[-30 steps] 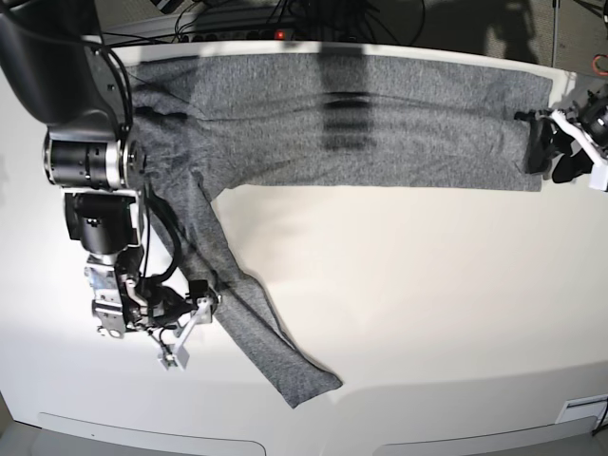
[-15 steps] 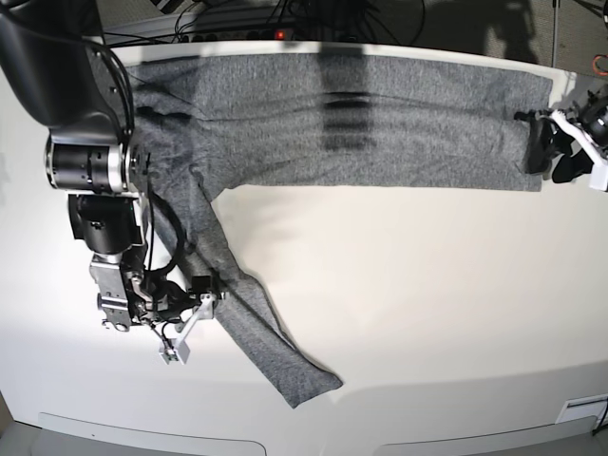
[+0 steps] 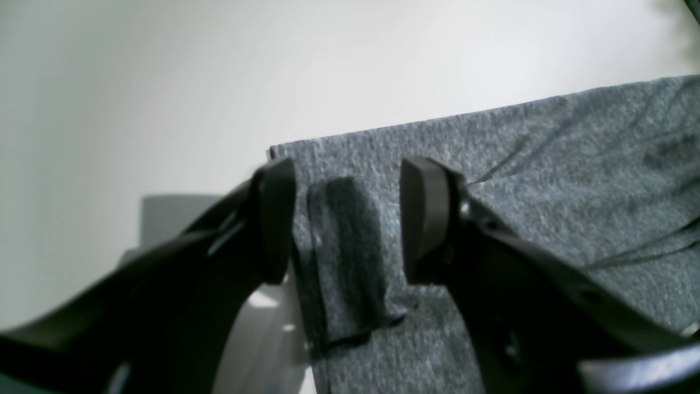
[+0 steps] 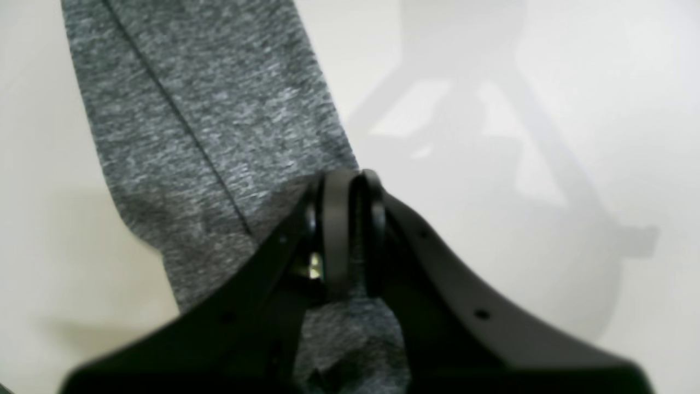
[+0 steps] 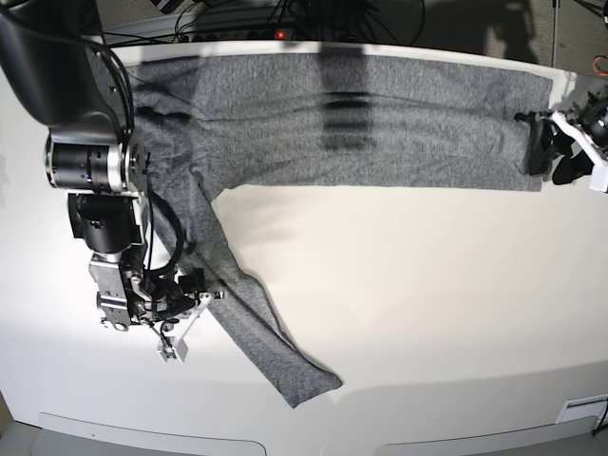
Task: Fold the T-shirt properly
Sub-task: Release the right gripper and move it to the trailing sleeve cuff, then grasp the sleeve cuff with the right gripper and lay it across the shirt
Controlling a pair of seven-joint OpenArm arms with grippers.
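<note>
**Sleeve pinched, hem lined up**

Spread flat along the far side of the white table (image 5: 408, 285): the T-shirt (image 5: 380, 123), body running left to right, one long sleeve (image 5: 256, 323) trailing down toward the near edge on the left.

Clamped tight on the edge of that sleeve: the right gripper (image 4: 350, 230), a thin fold of grey knit nipped between nearly touching pads. Wide apart at the far right: the left gripper (image 3: 344, 219), straddling the hem corner (image 3: 339, 257), nothing held yet.

To do this well, by the look of it: close the left pads squarely on the hem layers, not just the top ply. Then lift the sleeve low and slow, carry it across onto the body, keep the fabric taut enough to avoid a twist. Soft thin knit, likely to slip or bunch if yanked.

From the right wrist view only: the seam line running down the sleeve, and the pinch sitting right at the sleeve's edge. From the left wrist view only: a small raised tuck of cloth between the open pads. From the base view only: the full layout, both arms well apart at opposite ends.
</note>
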